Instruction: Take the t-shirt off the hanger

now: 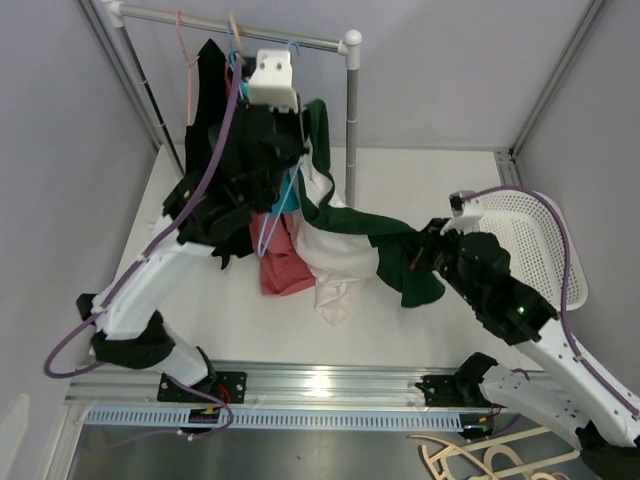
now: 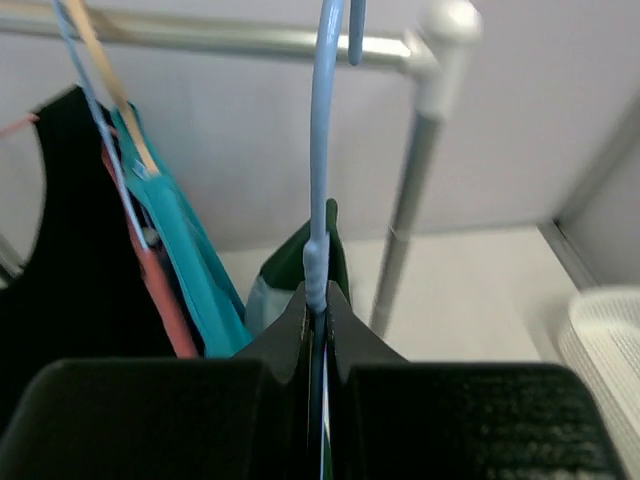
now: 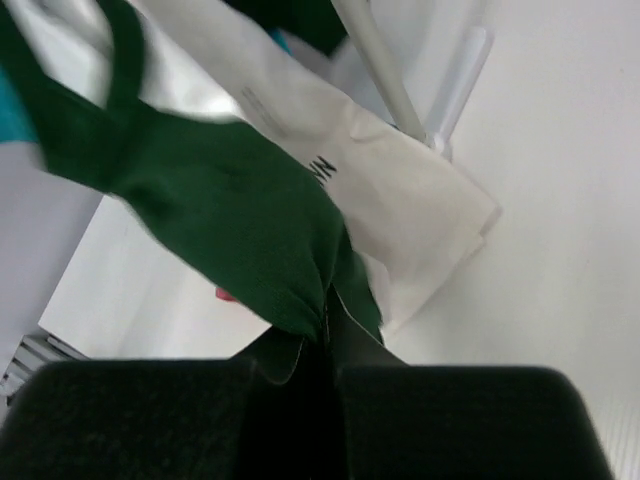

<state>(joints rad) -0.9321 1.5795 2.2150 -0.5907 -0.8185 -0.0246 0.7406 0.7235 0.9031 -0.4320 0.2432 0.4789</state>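
A white t-shirt with dark green sleeves stretches from a light blue hanger [image 2: 322, 150] lifted off the rack rail [image 1: 250, 25] down toward the right. My left gripper [image 2: 318, 300] is shut on the hanger's neck just below the hook; in the top view it [image 1: 262, 130] is high by the rail. My right gripper [image 1: 425, 255] is shut on a green fold of the t-shirt [image 3: 230, 200] and holds it taut, low and right of the rack. Green cloth [image 2: 335, 255] still shows behind the hanger.
A black garment [image 1: 210, 120], a teal one [image 2: 190, 260] and a red one hang on the rail. The rack post [image 1: 351, 120] stands right of the hanger. A white basket [image 1: 535, 240] sits far right. Wooden hangers [image 1: 480, 460] lie below the table edge.
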